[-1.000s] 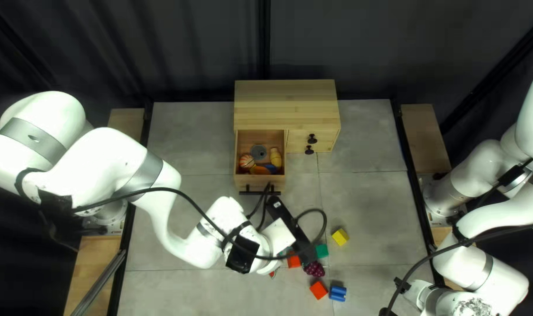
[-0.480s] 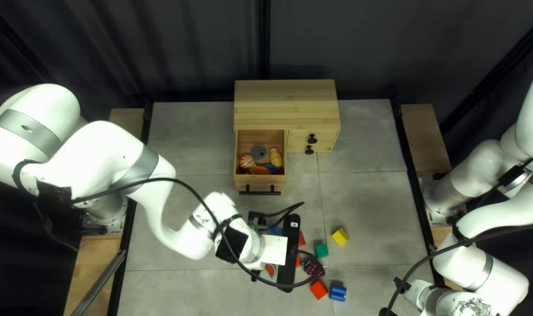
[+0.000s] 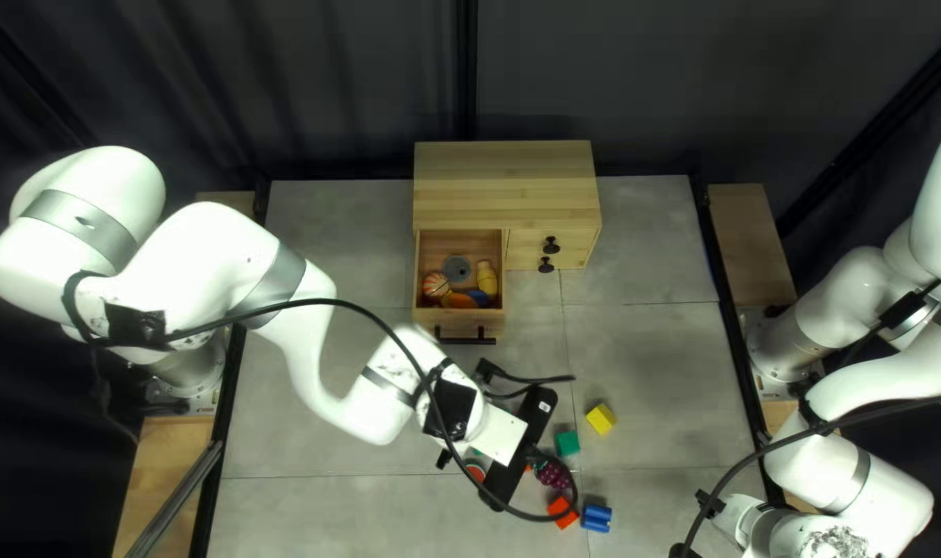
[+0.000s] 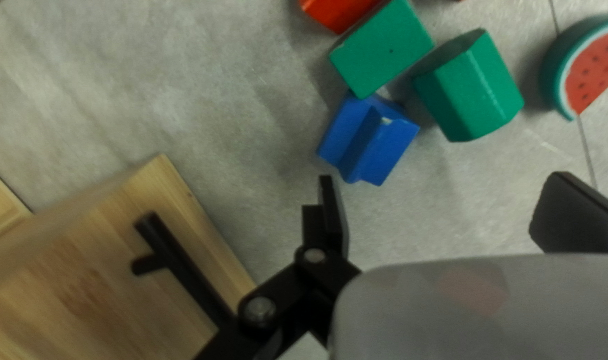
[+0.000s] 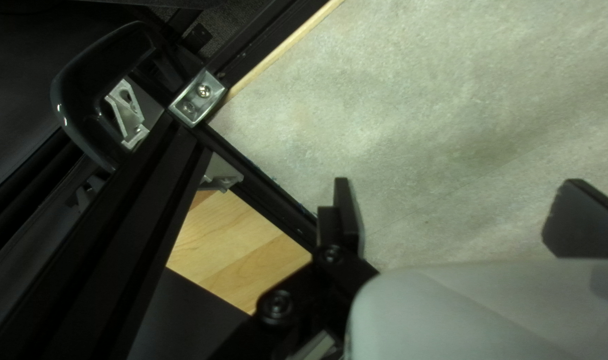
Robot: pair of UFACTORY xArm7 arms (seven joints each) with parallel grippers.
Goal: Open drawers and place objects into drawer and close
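Grey tabletop [image 3: 316, 496] gives narrow room between the open, part-filled drawer [image 4: 104, 293], unmoved beside the left gripper [image 4: 445, 193], and the blue block [image 4: 369, 143] just ahead, with green blocks [image 4: 469, 93] crowding its far side. That gripper, fingers apart and unloaded, has just turned, so another pick looks likely. Farther right, the right gripper [image 5: 456, 197], spread and unloaded, sits near the black frame edge [image 5: 264, 198].

toys [image 3: 487, 279] in drawer [image 3: 458, 324], blocks [image 3: 601, 419] before cabinet [image 3: 504, 186]
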